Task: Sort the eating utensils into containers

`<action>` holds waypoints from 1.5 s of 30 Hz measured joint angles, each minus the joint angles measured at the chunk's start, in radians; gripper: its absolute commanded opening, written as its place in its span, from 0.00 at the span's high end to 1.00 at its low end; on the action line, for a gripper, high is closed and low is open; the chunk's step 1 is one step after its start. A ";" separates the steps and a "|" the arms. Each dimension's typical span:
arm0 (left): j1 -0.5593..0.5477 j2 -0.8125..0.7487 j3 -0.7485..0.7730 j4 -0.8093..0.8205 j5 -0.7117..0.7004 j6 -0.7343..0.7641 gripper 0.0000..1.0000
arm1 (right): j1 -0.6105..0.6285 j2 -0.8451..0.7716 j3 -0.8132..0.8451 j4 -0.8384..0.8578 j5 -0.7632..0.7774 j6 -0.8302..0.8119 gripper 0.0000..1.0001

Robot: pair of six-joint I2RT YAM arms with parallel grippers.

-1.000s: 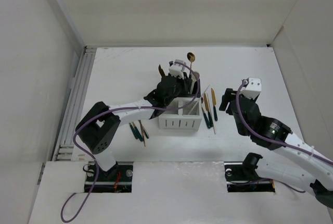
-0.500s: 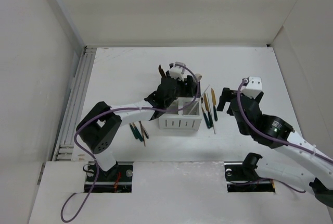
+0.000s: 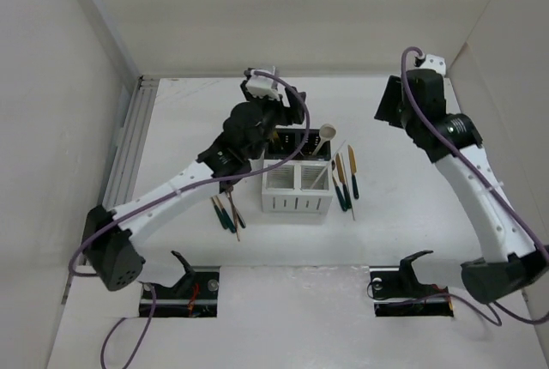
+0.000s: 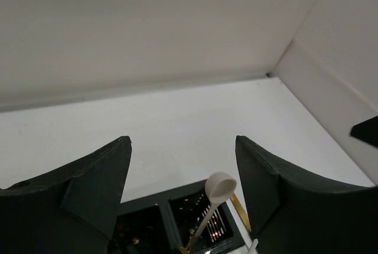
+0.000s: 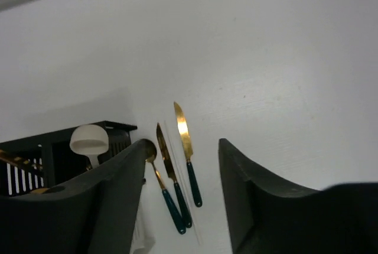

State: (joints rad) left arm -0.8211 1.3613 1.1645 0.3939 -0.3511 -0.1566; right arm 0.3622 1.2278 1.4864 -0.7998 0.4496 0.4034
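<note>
The containers (image 3: 296, 190) stand mid-table, two white bins in front and two black bins (image 4: 147, 224) behind. A cream spoon (image 4: 220, 186) stands upright in the right black bin, bowl up. My left gripper (image 4: 183, 174) hangs open above the black bins and holds nothing. Two gold knives (image 5: 183, 133) and a gold spoon (image 5: 155, 168) with teal handles lie flat to the right of the bins. My right gripper (image 5: 180, 177) is open and empty, high above them. Several more utensils (image 3: 228, 214) lie left of the bins.
White walls close in the table at the back and on both sides. A ribbed rail (image 3: 124, 172) runs along the left edge. The left arm (image 3: 171, 189) stretches diagonally over the table's left half. The right arm (image 3: 467, 172) rises along the right wall.
My left gripper opened and lifted off the bins, leaving the cream spoon standing in the black bin. My right arm swung up and back towards the far right corner.
</note>
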 measured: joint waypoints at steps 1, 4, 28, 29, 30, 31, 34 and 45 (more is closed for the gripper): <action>0.003 -0.023 0.001 -0.007 -0.009 0.010 0.32 | -0.028 0.032 0.005 0.003 -0.033 -0.016 0.48; 0.036 -0.115 -0.003 -0.055 -0.035 0.042 0.32 | -0.116 0.120 -0.031 0.013 -0.169 -0.055 0.46; 0.332 -0.479 -0.323 -0.505 -0.131 -0.120 0.32 | -0.098 0.508 -0.385 0.208 -0.441 -0.204 0.55; 0.339 -0.481 -0.323 -0.509 -0.129 -0.125 0.32 | -0.097 0.515 -0.378 0.208 -0.435 -0.205 0.56; 0.344 -0.483 -0.323 -0.513 -0.127 -0.131 0.32 | -0.095 0.521 -0.374 0.208 -0.428 -0.205 0.56; 0.348 -0.486 -0.323 -0.517 -0.125 -0.135 0.32 | -0.091 0.525 -0.373 0.209 -0.422 -0.205 0.56; 0.362 -0.490 -0.323 -0.519 -0.118 -0.149 0.32 | -0.066 0.533 -0.375 0.209 -0.403 -0.200 0.57; 0.385 -0.492 -0.340 -0.526 -0.101 -0.163 0.32 | -0.002 0.527 -0.391 0.206 -0.331 -0.140 0.84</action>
State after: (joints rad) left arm -0.4366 0.8688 0.8246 -0.1318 -0.4522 -0.3199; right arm 0.3607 1.7546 1.0954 -0.5938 0.1188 0.2630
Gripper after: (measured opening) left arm 0.681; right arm 0.230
